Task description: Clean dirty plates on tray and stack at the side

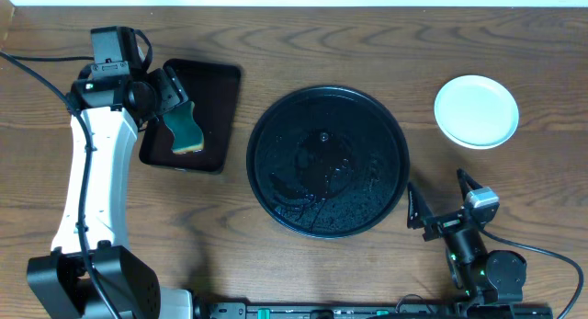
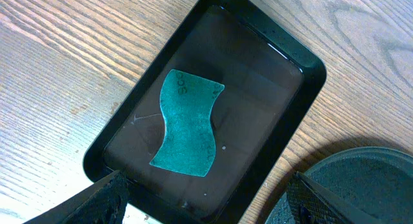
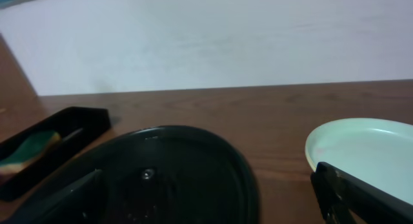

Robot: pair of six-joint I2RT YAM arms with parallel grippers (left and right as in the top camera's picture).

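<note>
green sponge [image 2: 187, 124]: flat in rectangular tray [image 2: 312, 68] | table [image 1: 276, 43]: wood

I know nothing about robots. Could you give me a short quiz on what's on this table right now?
1. True or false: a plate lies on the round black tray.
2. Fill in: the pale plate sits nearest the robot's ___ hand.
3. Where is the green sponge? A) in the rectangular tray B) on the round black tray C) on the pale plate

Key: 1 false; 2 right hand; 3 A.
</note>
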